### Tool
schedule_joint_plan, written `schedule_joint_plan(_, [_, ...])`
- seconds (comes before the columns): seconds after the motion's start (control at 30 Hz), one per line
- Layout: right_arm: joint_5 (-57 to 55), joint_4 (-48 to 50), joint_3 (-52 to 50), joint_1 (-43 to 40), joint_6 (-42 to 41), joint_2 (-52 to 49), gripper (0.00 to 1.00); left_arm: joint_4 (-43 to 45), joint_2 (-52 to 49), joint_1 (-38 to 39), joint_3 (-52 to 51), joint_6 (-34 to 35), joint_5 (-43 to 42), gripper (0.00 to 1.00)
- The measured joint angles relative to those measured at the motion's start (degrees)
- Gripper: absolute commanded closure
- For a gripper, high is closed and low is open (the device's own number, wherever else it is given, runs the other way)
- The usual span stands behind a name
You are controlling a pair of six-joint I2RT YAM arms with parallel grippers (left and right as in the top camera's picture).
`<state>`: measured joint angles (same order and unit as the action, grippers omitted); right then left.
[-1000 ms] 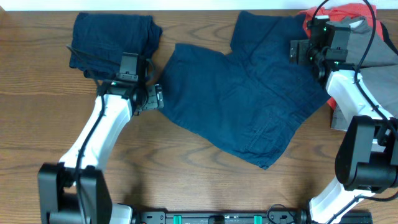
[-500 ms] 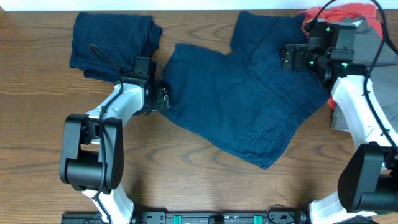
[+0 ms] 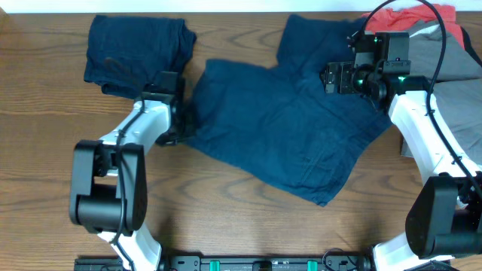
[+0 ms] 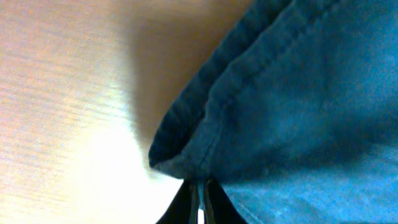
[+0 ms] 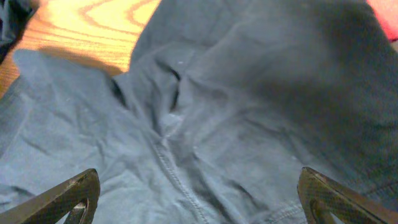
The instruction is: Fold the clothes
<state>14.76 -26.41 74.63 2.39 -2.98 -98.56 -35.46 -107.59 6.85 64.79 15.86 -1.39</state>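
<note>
- navy shorts (image 3: 294,120) lie spread open across the middle of the wooden table (image 3: 45,165). One leg reaches toward the far edge and the other toward the left.
- their stitched left hem bunches into a small fold. In the left wrist view, its corner runs right into the fingertips.
- left gripper (image 3: 186,122) sits at that hem, fingers drawn almost together with only a thin slit between them, clamped on the corner. How much cloth sits between them is hidden.
- right gripper (image 3: 330,77) hangs over the shorts' upper right part, fingers spread wide, holding nothing. Its wrist view cuts off both fingers at the bottom corners.
- a folded navy garment (image 3: 135,45) lies at the far left, apart from the shorts.
- grey shorts (image 3: 456,64) and a coral-red garment (image 3: 422,13) lie at the far right, partly behind the right arm and cut by the frame edge.
</note>
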Motion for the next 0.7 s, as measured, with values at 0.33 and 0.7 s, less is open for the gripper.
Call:
schedule_joint_plan(0.33, [0.0,-1.8,0.0,0.0,-1.8,0.0,0.01,-14.0,16.7,-5.9,0.0,1.1,0.3,0.94])
schedule_joint_plan(0.7, [-0.4,-6.5,0.0,0.1,-4.9,0.0,0.01,-34.4,29.0,-5.8,0.0,6.7,9.5,0.94])
